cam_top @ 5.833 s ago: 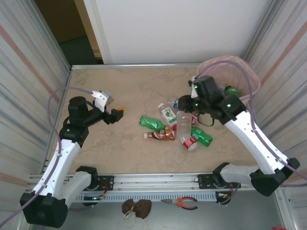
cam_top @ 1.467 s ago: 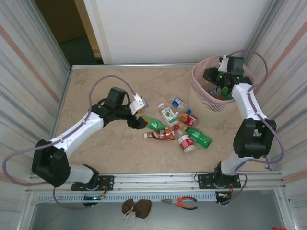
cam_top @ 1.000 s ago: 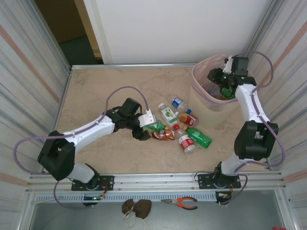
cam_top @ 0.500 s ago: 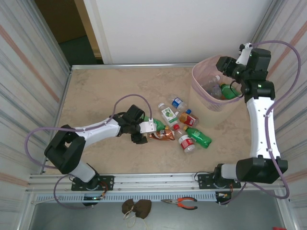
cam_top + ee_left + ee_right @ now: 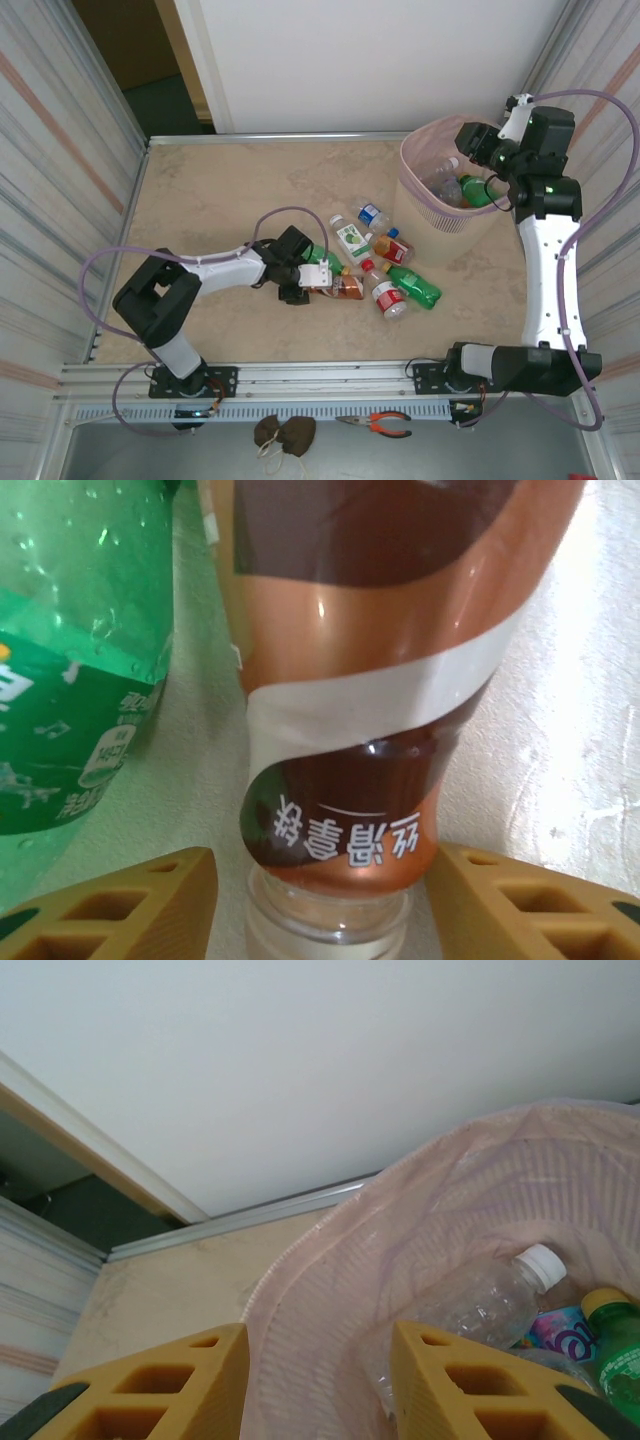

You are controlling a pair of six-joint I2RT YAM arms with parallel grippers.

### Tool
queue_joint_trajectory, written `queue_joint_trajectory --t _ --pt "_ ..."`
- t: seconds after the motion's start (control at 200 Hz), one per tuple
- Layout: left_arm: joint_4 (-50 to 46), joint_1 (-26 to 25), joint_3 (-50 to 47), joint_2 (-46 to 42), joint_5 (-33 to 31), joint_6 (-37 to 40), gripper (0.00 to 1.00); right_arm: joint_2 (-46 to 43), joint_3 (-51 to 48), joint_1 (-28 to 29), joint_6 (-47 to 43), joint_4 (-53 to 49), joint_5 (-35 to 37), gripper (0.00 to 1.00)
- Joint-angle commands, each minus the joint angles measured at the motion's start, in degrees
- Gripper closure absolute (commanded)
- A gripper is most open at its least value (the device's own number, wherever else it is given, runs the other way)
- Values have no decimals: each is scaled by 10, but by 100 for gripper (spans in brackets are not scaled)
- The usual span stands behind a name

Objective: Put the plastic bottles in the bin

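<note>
Several plastic bottles (image 5: 385,265) lie in a loose pile mid-table. My left gripper (image 5: 318,280) lies low at the pile's left edge. Its yellow fingers (image 5: 120,905) flank the neck of an amber bottle (image 5: 350,680), the right one touching and the left a sliver off, so it is open. A green bottle (image 5: 80,680) lies beside it. The bin (image 5: 450,215), pink-lined, stands at the back right. My right gripper (image 5: 478,140) hovers over its rim (image 5: 300,1250), open (image 5: 320,1350) and empty. In the bin lie a clear bottle (image 5: 490,1300) and a green one (image 5: 615,1345).
Corrugated walls (image 5: 60,180) close in on both sides, and the right arm's cable arcs to the right of the bin. Pliers (image 5: 375,425) and a brown bundle (image 5: 285,432) lie below the front rail. Bare tabletop (image 5: 220,190) stretches left of and behind the pile.
My left gripper slid right into the pile, and its jaws narrowed around the amber bottle's neck. My right gripper rose from inside the bin and drew back to the right.
</note>
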Motion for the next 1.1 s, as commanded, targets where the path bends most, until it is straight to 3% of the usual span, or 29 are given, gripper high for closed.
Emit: queue_joint_trajectory --t 0.0,0.466,0.721,0.937,1.097 --pt "2 -7 2 11 -15 13 46 -22 6 -3 -6 -9 6 60" --pt "0 -22 -25 -71 -12 -4 69 -61 3 -3 -2 -19 1 60" --pt "31 -19 -43 -178 17 -45 70 -112 -61 -1 23 61 -96 55" --pt "100 12 -38 -254 79 -127 70 -167 -135 13 64 186 -195 42" --pt "169 54 -34 -288 182 -213 72 -203 -170 58 47 258 -220 30"
